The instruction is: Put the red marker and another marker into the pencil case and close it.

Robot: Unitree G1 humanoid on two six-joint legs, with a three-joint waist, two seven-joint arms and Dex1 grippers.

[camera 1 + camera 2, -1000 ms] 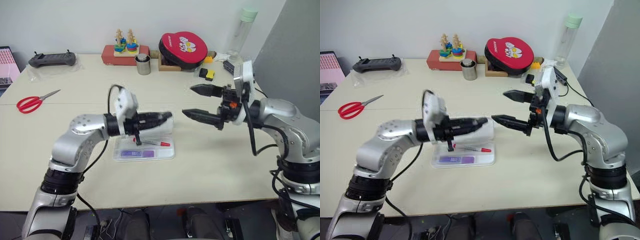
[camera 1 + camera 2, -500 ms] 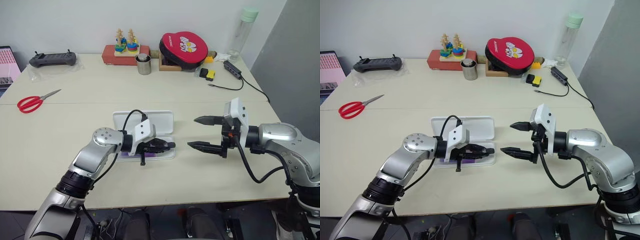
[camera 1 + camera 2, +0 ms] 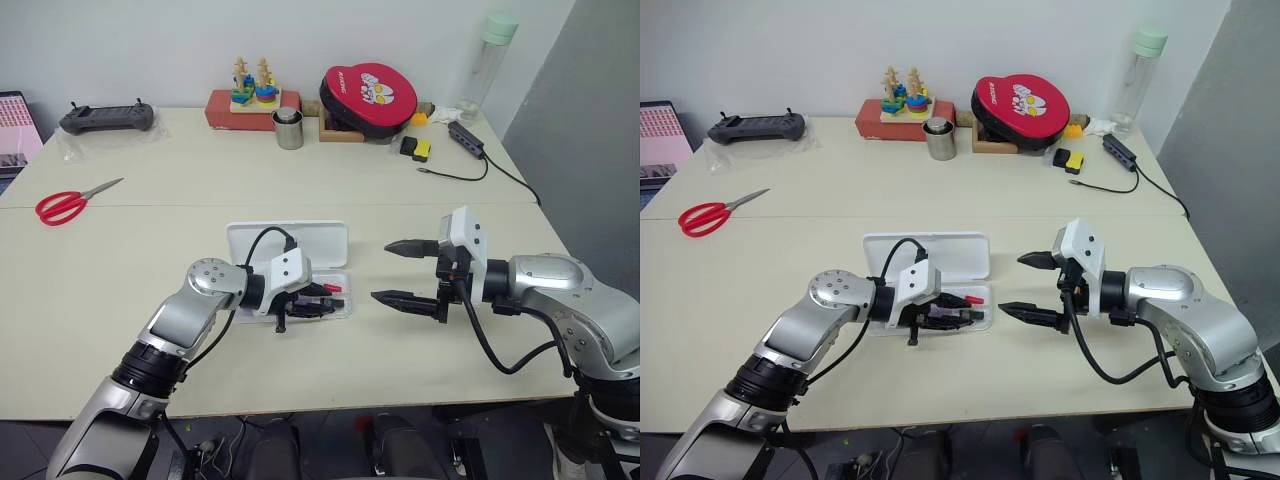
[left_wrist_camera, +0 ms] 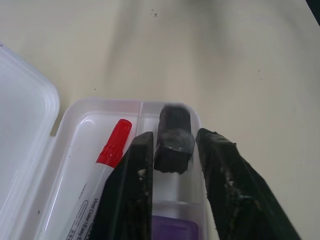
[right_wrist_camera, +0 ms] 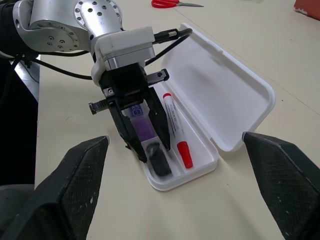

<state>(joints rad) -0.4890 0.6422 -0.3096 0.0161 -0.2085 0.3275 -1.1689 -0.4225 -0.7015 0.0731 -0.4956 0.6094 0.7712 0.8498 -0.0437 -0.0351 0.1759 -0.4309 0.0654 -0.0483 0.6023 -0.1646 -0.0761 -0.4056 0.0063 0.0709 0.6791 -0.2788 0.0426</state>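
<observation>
I have the pencil case [image 3: 288,243] lying open near the middle of the counter [image 3: 150,230], its lid folded back flat at the 12 o'clock side of the tray. The red marker [image 5: 176,129] lies lengthwise in the tray's compartment nearer the lid, red cap toward the right end. The purple marker [image 5: 141,125] lies in the other compartment, the one farther from the lid, with a small black object [image 4: 173,138] at its end in that same compartment.

My left claw [image 4: 173,150] is down in the tray over that compartment, its two black fingers parted with the black object between them; from the left wrist view the fingers stand just beside the object and I cannot tell whether they press on it. The purple barrel shows between the finger bases.

My right claw [image 3: 405,271] hangs at 3 o'clock of the case, above the counter and apart from it, fingers spread wide and holding nothing, pointing toward the case.

At 10 o'clock of the case, well apart, red-handled scissors [image 3: 70,203] lie on the counter. Along the far edge sit a black handheld controller [image 3: 105,118], a wooden stacking toy [image 3: 250,85], a metal cup [image 3: 288,129], a red round pouch [image 3: 367,95] and a clear bottle [image 3: 482,65].
</observation>
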